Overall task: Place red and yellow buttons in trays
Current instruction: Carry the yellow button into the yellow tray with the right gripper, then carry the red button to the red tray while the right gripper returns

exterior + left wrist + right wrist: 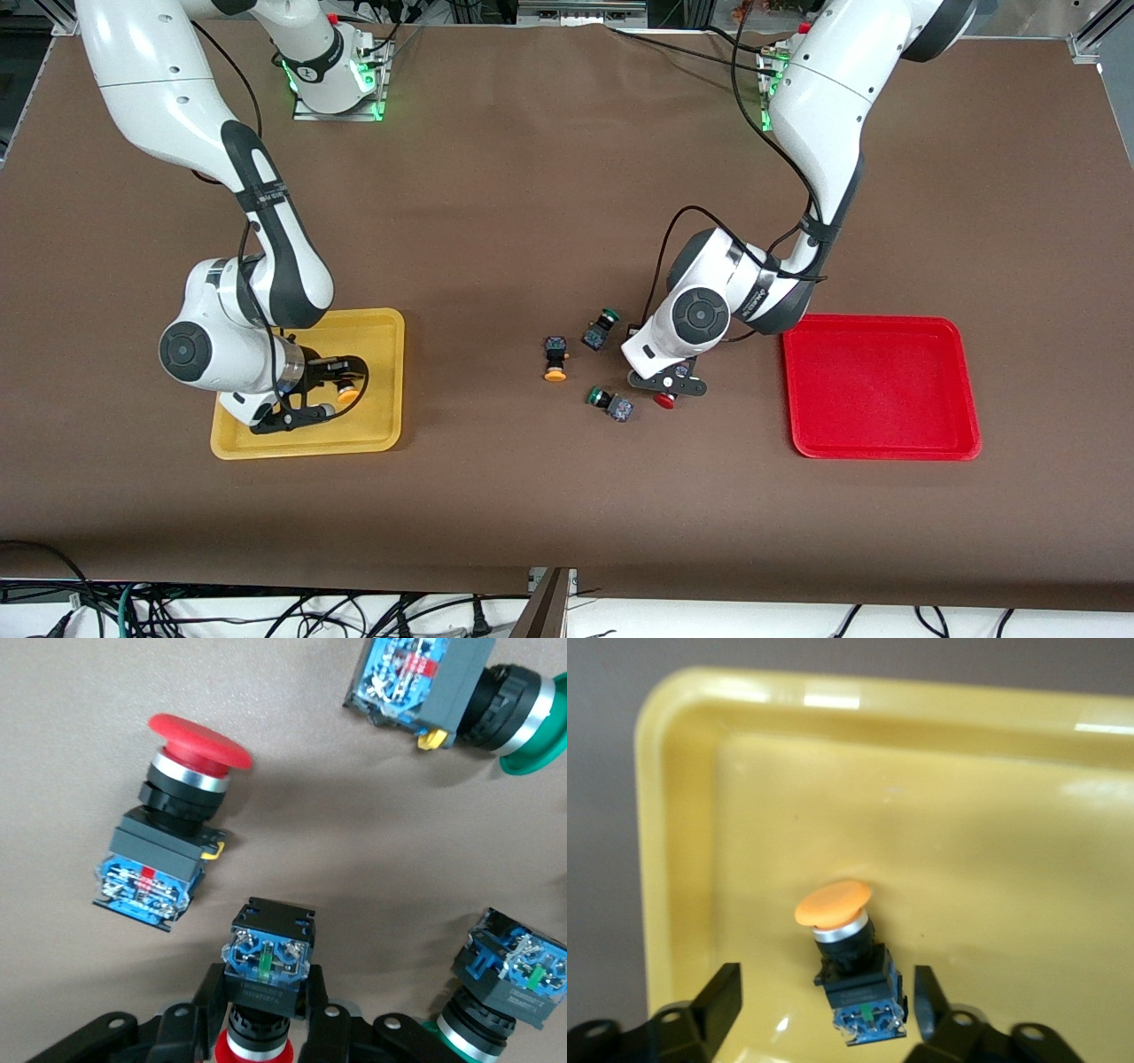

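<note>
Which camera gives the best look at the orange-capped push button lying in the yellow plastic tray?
The right wrist view: the orange-capped push button lies large on the yellow plastic tray, between the open right gripper. The front view shows only its small cap beside that gripper. The left wrist view misses it.

Right-end tray (385, 425) lies toward the right arm's end of the table (532, 177), left-end tray (886, 447) toward the left arm's end. Trayed button (846, 966) lies in the right-end tray, untouched between the right gripper's (824, 983) spread fingers. Between the trays, on the table: button A (555, 359), button B (601, 330) farther from the front camera, and button C (611, 403) nearer. Beside B, the left gripper (263, 992) clamps the held button (266, 952). Button D (173, 842) lies just beside it.
</note>
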`<state>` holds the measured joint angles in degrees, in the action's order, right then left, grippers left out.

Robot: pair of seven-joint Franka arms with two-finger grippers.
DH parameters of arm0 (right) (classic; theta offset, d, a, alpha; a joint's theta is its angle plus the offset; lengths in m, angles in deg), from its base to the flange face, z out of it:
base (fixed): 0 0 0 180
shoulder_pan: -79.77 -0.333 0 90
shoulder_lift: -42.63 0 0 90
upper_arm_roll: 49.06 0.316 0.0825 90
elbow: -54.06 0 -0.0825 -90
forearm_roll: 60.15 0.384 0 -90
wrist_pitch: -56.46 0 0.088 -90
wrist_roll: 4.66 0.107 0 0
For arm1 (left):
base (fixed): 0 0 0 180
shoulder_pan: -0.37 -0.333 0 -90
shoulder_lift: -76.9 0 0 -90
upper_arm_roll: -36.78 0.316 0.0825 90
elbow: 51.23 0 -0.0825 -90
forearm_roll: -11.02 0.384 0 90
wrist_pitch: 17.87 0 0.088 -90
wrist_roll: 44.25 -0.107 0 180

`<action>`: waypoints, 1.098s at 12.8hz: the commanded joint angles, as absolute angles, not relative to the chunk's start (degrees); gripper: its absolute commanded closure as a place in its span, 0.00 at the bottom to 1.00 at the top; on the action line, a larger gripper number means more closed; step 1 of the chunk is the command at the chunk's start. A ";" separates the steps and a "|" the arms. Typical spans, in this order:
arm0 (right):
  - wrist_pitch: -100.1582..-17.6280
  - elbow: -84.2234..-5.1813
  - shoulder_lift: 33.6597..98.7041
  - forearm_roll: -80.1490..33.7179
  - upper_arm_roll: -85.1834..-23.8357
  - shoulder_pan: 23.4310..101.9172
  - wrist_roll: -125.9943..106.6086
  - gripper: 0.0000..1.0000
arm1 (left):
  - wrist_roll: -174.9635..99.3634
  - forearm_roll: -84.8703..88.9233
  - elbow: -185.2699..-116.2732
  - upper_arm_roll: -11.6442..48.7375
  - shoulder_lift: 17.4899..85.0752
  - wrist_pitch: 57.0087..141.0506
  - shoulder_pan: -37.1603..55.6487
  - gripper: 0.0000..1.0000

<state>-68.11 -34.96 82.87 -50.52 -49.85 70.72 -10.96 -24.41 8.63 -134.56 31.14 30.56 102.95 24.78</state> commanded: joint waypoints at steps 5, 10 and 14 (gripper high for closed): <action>-59.99 -26.36 81.91 -50.31 -48.88 61.34 12.17 0.00 | -42.09 8.65 -136.75 31.95 43.23 91.74 11.56 0.84; -72.18 -26.01 86.12 -50.48 -48.97 48.95 32.30 0.00 | -52.50 15.85 -139.63 32.04 44.82 90.93 -2.50 0.84; -81.16 -25.22 91.49 -51.18 -49.41 41.81 42.09 0.00 | -55.41 16.11 -151.67 31.95 45.35 104.62 -10.33 0.82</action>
